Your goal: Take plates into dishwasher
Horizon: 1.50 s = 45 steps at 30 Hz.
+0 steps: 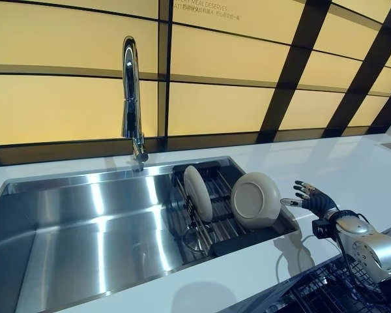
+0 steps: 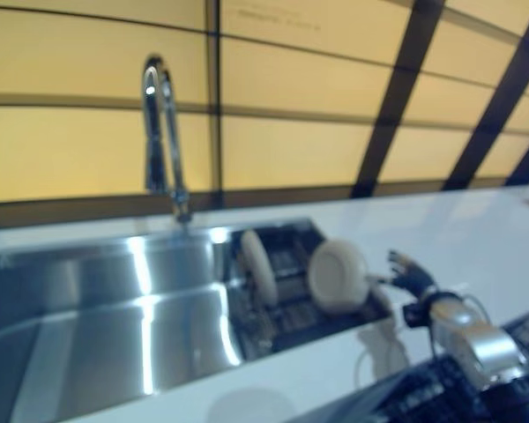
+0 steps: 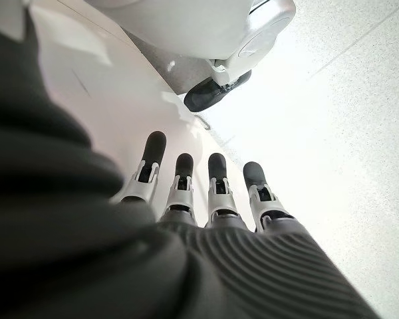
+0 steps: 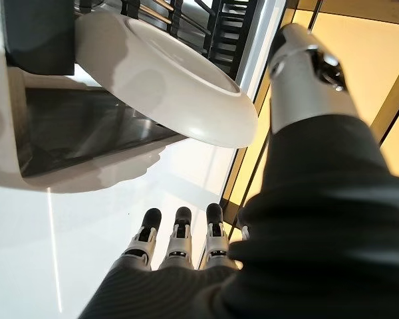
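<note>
Dishwasher basket (image 1: 332, 293) at the near right corner, dark wire, only its edge showing; right hand (image 1: 311, 194) just above and beyond it over the white counter (image 1: 352, 169), fingers straight and spread, holding nothing; its wrist view confirms the fingers (image 4: 179, 232) extended, with the plate rim close ahead.

Two plates stand on edge in a dark rack (image 1: 212, 215) at the right end of the steel sink (image 1: 85, 228); right plate (image 1: 255, 199) leans with its underside toward the near side, just left of the hand but apart from it; left plate (image 1: 198, 193) upright, seen nearly edge-on, further into the rack; tap (image 1: 131, 98) at the far rim of the sink.

Left hand (image 3: 206, 186) shows only in its own wrist view, fingers straight, empty, hanging away from the work.

Step, as I judge it: reach for the first plate, grasp not yet made; neither plate has left the rack.

Next move calls for the hand to travel left to the right plate's rim, thumb behind and fingers across the face, closing before any lift; a smooth leaning plate may slip or knock its neighbour.
</note>
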### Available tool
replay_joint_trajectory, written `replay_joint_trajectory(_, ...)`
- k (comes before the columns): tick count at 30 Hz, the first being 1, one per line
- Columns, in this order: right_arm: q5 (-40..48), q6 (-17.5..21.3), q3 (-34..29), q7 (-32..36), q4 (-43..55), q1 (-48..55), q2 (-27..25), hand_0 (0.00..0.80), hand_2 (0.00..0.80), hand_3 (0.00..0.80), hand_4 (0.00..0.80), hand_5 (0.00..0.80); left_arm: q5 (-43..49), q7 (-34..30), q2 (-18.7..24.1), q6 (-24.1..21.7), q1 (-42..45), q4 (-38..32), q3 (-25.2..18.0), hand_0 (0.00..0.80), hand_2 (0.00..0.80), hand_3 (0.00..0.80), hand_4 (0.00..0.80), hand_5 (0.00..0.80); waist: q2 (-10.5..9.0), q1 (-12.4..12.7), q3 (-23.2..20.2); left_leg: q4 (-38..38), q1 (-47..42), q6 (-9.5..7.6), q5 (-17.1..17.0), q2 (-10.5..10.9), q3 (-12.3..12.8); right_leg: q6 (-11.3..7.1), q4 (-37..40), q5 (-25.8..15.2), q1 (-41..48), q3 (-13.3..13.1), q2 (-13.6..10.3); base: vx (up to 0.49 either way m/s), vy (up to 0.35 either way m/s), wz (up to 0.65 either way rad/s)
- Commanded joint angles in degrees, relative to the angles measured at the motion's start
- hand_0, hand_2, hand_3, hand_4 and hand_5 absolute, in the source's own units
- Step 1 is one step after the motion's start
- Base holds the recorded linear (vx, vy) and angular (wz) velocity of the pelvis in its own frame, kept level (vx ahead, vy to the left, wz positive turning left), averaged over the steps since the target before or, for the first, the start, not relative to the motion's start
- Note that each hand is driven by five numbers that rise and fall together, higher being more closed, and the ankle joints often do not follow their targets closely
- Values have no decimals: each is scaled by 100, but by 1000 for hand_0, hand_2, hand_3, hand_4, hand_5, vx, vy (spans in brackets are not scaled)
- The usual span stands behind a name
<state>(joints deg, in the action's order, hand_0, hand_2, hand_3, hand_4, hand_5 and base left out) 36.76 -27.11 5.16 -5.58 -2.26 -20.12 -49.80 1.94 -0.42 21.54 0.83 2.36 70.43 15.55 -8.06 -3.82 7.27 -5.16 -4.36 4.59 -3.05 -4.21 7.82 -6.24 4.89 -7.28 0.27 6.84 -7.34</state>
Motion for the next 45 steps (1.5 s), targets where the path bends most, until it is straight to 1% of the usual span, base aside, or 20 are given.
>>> replay_joint_trajectory(1,156,252,1,-99,461,-366,36,0,0,0,0,0,82,68,109,-280,-783,-146,113,0,0,0,0,0,81,-24,109,16,-114,-436,560,260,317,-241,-183,286,71,-151,241,0,0,0)
replay_joint_trajectory(8,354,337,17,-146,574,-408,95,0,0,0,0,0,111,61,128,-260,-788,-103,94,0,0,0,0,0,58,-13,102,16,-128,-450,571,256,318,-256,-199,279,69,-167,239,0,0,0)
replay_joint_trajectory(17,465,246,170,-93,781,-400,203,0,0,0,0,0,115,38,138,-247,-812,-104,101,0,0,0,0,0,66,-18,86,16,-133,-460,585,271,326,-272,-202,267,46,-190,238,0,0,0)
replay_joint_trajectory(20,417,228,250,-46,798,-396,231,0,0,0,0,0,106,25,149,-265,-813,-91,103,0,0,0,0,0,65,-6,88,16,-141,-460,585,275,343,-279,-199,255,46,-155,235,0,0,0)
replay_joint_trajectory(27,326,133,397,-170,713,-483,338,0,0,0,0,0,105,61,118,-266,-841,-62,145,0,0,0,0,0,39,27,100,16,-134,-469,586,274,339,-277,-197,253,46,-130,237,0,0,0)
replay_joint_trajectory(33,410,99,327,-264,545,-506,304,0,0,0,0,0,128,50,126,-274,-840,-23,121,0,0,0,0,0,22,37,92,16,-140,-468,588,270,324,-278,-198,252,59,-116,240,0,0,0)
replay_joint_trajectory(45,413,219,222,-407,373,-520,305,0,0,0,0,0,150,45,145,-264,-831,-36,116,0,0,0,0,0,14,71,108,16,-133,-467,586,267,284,-276,-207,265,71,-83,228,0,0,0)
